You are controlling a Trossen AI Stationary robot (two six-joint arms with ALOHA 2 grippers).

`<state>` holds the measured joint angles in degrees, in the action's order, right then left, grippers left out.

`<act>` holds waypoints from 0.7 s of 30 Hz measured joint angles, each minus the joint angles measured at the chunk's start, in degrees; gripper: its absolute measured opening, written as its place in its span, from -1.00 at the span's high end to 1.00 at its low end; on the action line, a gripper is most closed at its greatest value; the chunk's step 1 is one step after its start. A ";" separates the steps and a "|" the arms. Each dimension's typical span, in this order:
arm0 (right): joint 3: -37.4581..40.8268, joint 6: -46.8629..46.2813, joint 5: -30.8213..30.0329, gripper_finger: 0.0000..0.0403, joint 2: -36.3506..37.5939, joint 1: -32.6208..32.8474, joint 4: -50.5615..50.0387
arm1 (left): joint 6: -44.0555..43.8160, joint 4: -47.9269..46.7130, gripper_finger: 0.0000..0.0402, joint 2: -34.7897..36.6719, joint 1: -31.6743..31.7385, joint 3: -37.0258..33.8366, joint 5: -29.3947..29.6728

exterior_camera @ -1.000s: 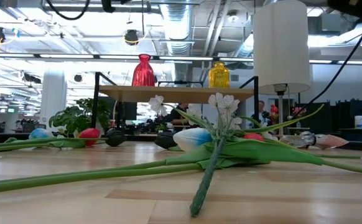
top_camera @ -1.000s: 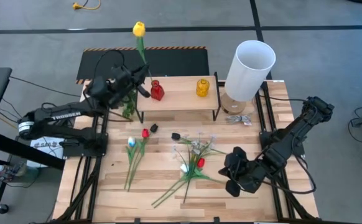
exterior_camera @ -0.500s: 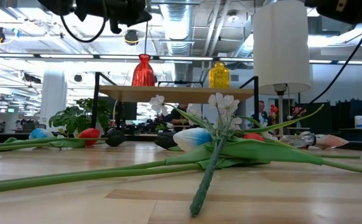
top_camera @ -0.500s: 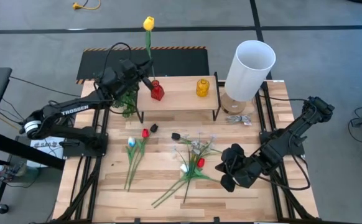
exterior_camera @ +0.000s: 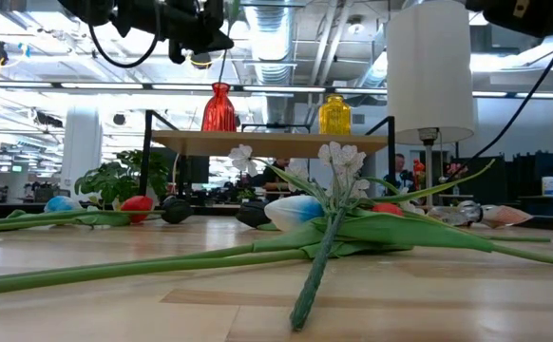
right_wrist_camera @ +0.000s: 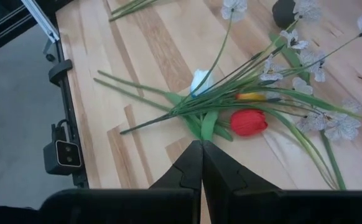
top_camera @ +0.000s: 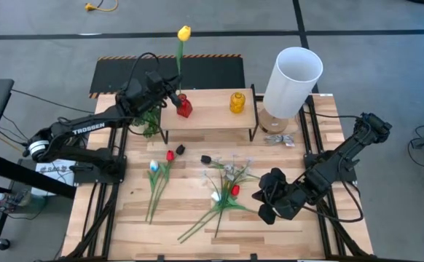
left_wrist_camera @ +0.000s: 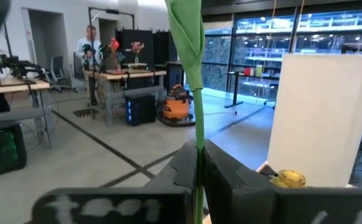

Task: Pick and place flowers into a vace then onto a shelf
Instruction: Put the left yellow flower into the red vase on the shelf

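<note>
Overhead, two dark robot arms work at a slatted wooden table. Left gripper is raised beside the shelf, its fingers closed on the green stem of a yellow tulip, which stands upright with its head high above and its stem running down toward the mouth of a red vase; whether the stem tip is inside the vase cannot be told. In the left wrist view the stem runs straight up from between the closed fingers. The red vase and a yellow vase stand on the shelf, a low light-wood board on black legs at the far side of the table. A white lamp stands just beside the shelf. Right gripper hovers low over the table with its fingers closed and holding nothing, near a loose bunch of flowers lying flat: a red tulip, a white one, and sprays of small white blossoms. More tulips lie apart on the left.
</note>
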<state>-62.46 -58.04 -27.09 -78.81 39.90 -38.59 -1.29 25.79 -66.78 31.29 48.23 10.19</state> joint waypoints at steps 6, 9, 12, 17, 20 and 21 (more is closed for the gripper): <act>0.00 0.02 0.00 1.00 0.01 0.00 -0.04 | 2.41 1.18 1.00 0.03 -3.25 -0.82 5.03; 0.00 0.02 0.00 1.00 0.00 0.00 -0.07 | 3.38 1.89 1.00 0.04 -4.90 -2.59 8.22; 0.00 0.00 0.02 1.00 0.01 0.01 -0.03 | 3.36 3.73 1.00 0.02 -5.94 -4.57 9.68; 0.00 -0.41 0.17 1.00 0.00 0.20 0.09 | 3.36 13.68 1.00 0.02 -7.38 -9.64 12.73; 0.00 -0.88 0.20 1.00 0.00 0.20 0.13 | 2.66 16.59 1.00 0.02 -7.50 -11.83 13.72; 0.00 -1.22 0.20 1.00 0.01 0.20 0.13 | 2.28 17.08 1.00 0.02 -7.49 -12.41 13.73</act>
<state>-62.46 -59.26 -26.89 -78.79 40.10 -38.46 0.99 42.87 -66.76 23.81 35.82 23.92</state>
